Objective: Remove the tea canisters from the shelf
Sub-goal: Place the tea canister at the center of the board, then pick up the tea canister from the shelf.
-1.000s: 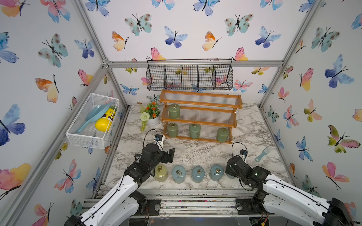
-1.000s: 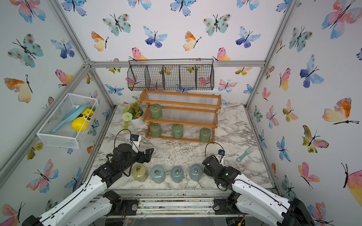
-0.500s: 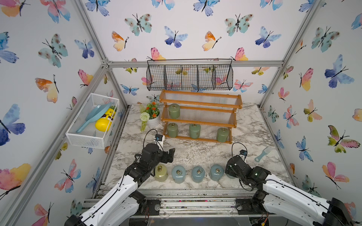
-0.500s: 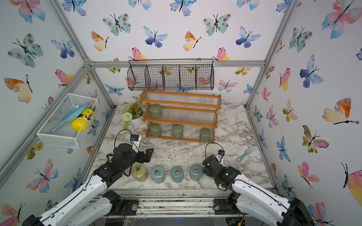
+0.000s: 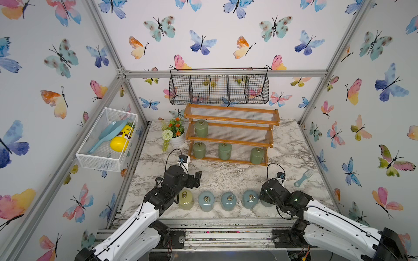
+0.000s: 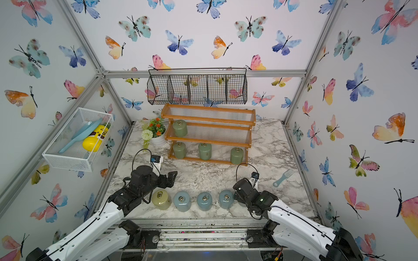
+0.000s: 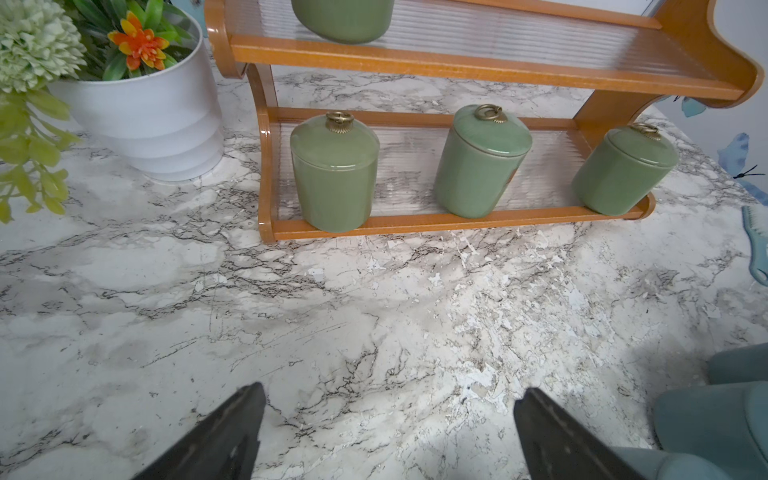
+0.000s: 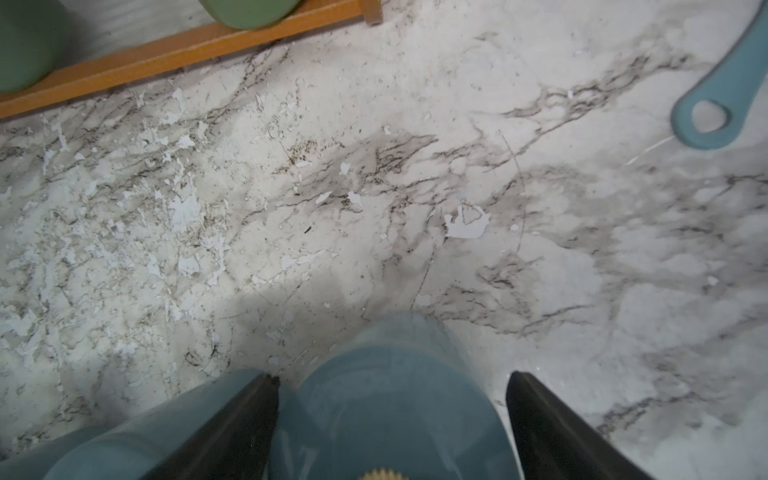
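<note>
- Done so far, as I judge it: five of the nine tea canisters stand off the shelf. They form a row on the grey-veined marble worktop point(image 5: 226, 176), across the lower middle of both top views.
- That row starts with a cream-yellow glossy jar with domed lid and brass ring pull point(image 5: 185, 200). Next come three pale blue jars of the same make point(image 5: 228, 201). It ends in a fourth pale blue jar point(image 8: 395, 411), mostly hidden under my right wrist.
- Left to do: four sage-green jars point(image 5: 224, 151) sit on the three-tier orange-brown wooden shelf with clear ribbed tiers point(image 5: 228, 140), centre of frame. One is at the left end of the middle tier and three are spaced along the bottom tier. The top tier holds nothing I can see.
- My right claw point(image 8: 390, 375) straddles the fourth pale blue jar. Worktop shows between one finger and the jar wall, so I read the jaws as parted, not gripping.
- My left claw point(image 7: 392, 387) is spread wide and empty, raised well over bare worktop, facing the bottom tier.
- Every jar has its lid on, so contents are unseen.
- The white mesh basket point(image 5: 99, 162), on the wall at middle left, holds a pale blue plastic scoop point(image 5: 108, 135) and a yellow bottle point(image 5: 121, 141) lying down.
- The black wire basket point(image 5: 218, 90) above the shelf shows nothing inside.
- The white round flower pot point(image 5: 178, 140), just left of the shelf, holds greenery with orange and white blooms.
</note>
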Motion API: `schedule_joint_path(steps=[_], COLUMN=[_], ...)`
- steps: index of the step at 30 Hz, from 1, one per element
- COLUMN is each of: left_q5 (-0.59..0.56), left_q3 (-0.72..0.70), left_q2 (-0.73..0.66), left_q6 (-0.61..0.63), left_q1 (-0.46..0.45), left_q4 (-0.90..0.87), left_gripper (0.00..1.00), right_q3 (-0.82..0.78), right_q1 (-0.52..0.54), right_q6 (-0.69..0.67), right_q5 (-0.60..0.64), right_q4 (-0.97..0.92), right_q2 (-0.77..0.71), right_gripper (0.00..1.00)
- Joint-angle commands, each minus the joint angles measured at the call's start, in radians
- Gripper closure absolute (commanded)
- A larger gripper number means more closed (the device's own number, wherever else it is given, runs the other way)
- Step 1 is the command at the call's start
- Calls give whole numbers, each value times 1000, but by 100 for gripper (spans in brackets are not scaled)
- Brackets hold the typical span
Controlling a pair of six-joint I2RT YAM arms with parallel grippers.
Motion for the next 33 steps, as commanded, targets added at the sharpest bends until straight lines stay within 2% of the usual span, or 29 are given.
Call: schedule_joint_path(steps=[1,10,17,20,24,27,33], left_q5=[26,90,118,111,103,130,158], left_q3=[16,69,188,263,358,435,562], left_q2=[2,50,189,276,392,486,650], left_q6=[9,33,99,126,162,159,144], left_q1=[14,76,90,95,107,132,170], left_q4=[20,50,117,144,199,222,242], left_gripper=[2,2,2,2,2,2,2], right_q3=[51,171,247,254,264,269,284], right_q1=[7,7,0,-24,-81,-128,-159], right_q6=[-12,-85,-269,-365,-451,-495,-549], right_q5=[73,147,218,203,97,11,-76], right_q4=[-54,-66,78,189,297,360,432], right_q2=[-3,-9,22,35,79,120,180], right_gripper=[7,2,1,1,2,2,2])
